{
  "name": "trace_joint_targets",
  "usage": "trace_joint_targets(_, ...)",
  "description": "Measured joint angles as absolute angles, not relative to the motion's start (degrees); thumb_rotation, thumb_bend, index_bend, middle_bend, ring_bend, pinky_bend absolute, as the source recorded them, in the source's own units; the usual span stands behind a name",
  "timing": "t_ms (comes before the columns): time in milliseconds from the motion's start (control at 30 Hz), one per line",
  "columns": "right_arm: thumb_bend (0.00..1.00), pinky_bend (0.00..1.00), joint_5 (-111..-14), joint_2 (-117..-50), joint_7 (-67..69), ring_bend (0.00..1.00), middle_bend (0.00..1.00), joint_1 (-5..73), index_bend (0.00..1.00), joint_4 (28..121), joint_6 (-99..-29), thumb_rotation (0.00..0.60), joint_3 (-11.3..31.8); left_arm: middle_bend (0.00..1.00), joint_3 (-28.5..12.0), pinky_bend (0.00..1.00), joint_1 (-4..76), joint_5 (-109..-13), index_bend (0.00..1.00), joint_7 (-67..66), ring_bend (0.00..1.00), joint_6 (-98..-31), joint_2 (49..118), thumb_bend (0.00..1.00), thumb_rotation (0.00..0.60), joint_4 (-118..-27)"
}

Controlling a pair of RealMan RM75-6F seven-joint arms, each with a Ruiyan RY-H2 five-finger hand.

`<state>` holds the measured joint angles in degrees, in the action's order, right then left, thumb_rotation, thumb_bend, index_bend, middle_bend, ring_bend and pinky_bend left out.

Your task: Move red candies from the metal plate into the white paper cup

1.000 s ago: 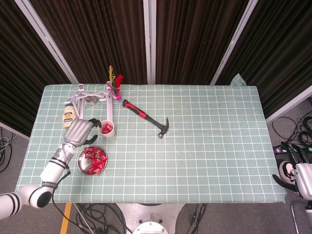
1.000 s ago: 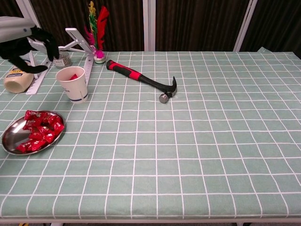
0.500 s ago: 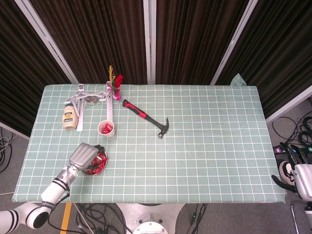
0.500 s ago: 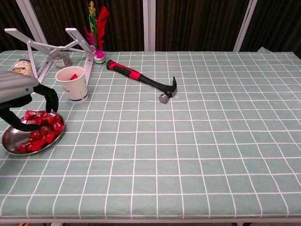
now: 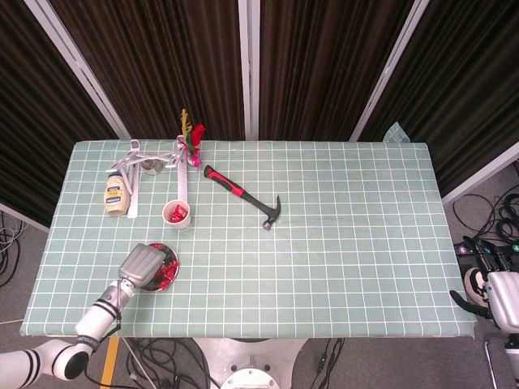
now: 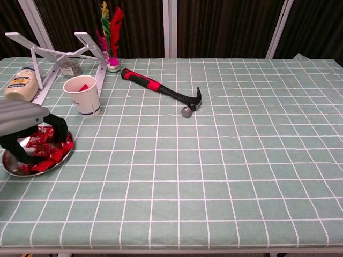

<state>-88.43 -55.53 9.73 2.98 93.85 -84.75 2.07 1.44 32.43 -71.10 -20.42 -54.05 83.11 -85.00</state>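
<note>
A surface (image 5: 340,243) covered in a pale green checked cloth, seen from above and from chest height. The landmark is a white paper cup (image 6: 82,95) standing upright toward the far left, with a red candy (image 6: 83,87) showing inside it. Just in front of the cup, nearer the robot, lies a round metal plate (image 6: 10,167) heaped with red candies (image 6: 49,147). The left hand (image 6: 24,131) is down over the plate, its dark fingers (image 6: 60,128) curved into the heap and touching the candies; whether any candy is actually pinched cannot be told. The right hand (image 5: 496,300) sits off the surface's right edge, far from the cup, and its fingers cannot be made out. Right of the cup lies a hammer (image 6: 163,92) with a red and black handle. Behind the cup stand a white metal stand (image 6: 59,53) and a feathered shuttlecock (image 6: 110,32); left of the cup lies a squeeze bottle (image 6: 21,83) on its side.
</note>
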Motion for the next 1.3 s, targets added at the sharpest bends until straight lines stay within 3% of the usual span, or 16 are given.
trace_joint_targets(200,0.1,0.36,-88.3,-55.4,9.6,0.1,0.2,3.0,0.08,94.0,-84.8,0.6,2.1,0.49,1.3,1.0,32.5,-69.9,0.43,-21.2,0.92,-53.3,83.8,0.25,0.6,-84.6)
trace_joint_targets(567,0.1,0.36,-88.3,-55.4,9.2,0.1,0.2,3.1,0.08,94.4,-84.7,0.6,2.1,0.56,1.0,1.0,32.2,-69.8,0.52,-18.2,0.93,-52.3,84.6,0.28,0.6,-81.7)
trace_joint_targets(1067,0.1,0.36,-88.3,-55.1,8.8,0.1,0.2,3.1,0.08,94.8,-84.7,0.6,2.1,0.7,0.7,1.0,30.9,-73.0,0.64,-9.8,0.96,-53.1,86.2,0.45,0.6,-76.5)
trace_joint_targets(1300,0.1,0.37,-88.5,-55.1,9.0,0.1,0.2,3.1,0.08,94.8,-84.8,0.6,2.0,0.72,0.3,1.0,30.1,-74.3,0.66,-5.8,0.97,-54.1,84.5,0.47,0.6,-77.6)
